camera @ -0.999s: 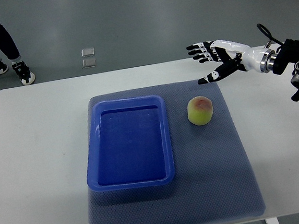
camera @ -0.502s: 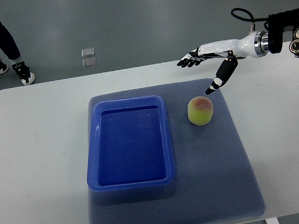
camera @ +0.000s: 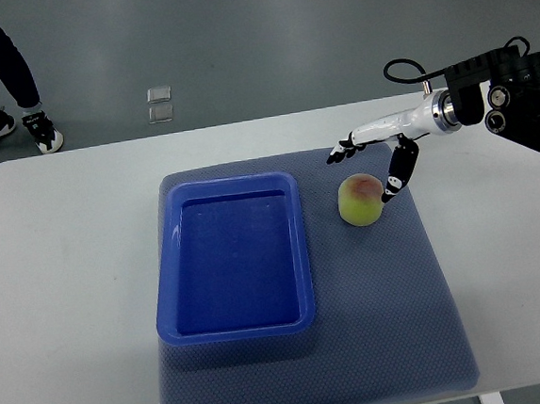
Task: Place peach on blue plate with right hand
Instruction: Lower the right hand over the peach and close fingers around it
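Lower and closer than 0.5 s ago, the right hand [camera: 372, 155] has dropped from above the far edge of the surface to the peach [camera: 361, 199], with the forearm now reaching in from the right edge at a flatter angle. Its fingers [camera: 339, 150] are spread wide and point left, past the far side of the fruit, while the thumb [camera: 397, 174] hangs down on the peach's right side, its tip just beside or touching the skin; which of the 2 cannot be told. Nothing is held.

Sitting upright, the peach is on the grey mat [camera: 393, 305], in the same spot as in both earlier frames, just right of the blue plate [camera: 232, 257] with a narrow strip of mat between them. That plate, a deep rectangular tray, has not shifted either and holds nothing. Open mat lies in front of the peach, toward the near edge, and more bare white surface [camera: 68, 276] stretches left of the plate and right of the mat. Beyond the far edge is grey floor, where a person's legs and shoes [camera: 8, 130] stand at the top left, well apart from the work.
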`<state>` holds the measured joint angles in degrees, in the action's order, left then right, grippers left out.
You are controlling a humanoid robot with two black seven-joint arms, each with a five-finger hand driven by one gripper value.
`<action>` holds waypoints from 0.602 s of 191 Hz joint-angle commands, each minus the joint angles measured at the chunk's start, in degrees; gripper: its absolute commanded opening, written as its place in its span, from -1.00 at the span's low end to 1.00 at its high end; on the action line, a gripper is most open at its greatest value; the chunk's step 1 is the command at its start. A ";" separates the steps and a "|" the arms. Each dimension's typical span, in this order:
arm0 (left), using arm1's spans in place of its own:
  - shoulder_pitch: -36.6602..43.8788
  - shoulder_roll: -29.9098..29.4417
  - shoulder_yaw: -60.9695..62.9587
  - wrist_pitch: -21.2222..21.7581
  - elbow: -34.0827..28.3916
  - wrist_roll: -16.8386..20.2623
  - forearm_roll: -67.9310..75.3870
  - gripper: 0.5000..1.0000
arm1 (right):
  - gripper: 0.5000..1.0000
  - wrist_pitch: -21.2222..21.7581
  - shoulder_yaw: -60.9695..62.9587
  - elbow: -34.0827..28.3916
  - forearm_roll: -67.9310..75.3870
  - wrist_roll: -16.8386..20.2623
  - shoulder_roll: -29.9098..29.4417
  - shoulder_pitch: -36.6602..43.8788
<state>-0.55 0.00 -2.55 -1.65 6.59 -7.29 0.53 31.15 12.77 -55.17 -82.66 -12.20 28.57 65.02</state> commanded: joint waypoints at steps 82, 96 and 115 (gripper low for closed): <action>0.02 0.00 0.00 -0.02 0.00 0.00 0.00 1.00 | 0.71 -5.48 -2.31 2.79 -2.24 -0.02 -4.05 -2.18; -0.07 0.00 0.00 -0.02 0.00 0.00 0.00 1.00 | 0.71 -6.80 -3.01 3.40 -2.42 -0.02 -4.49 -3.06; 0.02 0.00 0.00 0.07 0.00 0.00 0.00 1.00 | 0.71 -8.03 -4.16 3.67 -3.56 -0.11 -4.76 -3.24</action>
<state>-0.54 0.00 -2.55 -1.60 6.59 -7.31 0.53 24.44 9.66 -51.85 -85.26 -12.22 24.19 62.13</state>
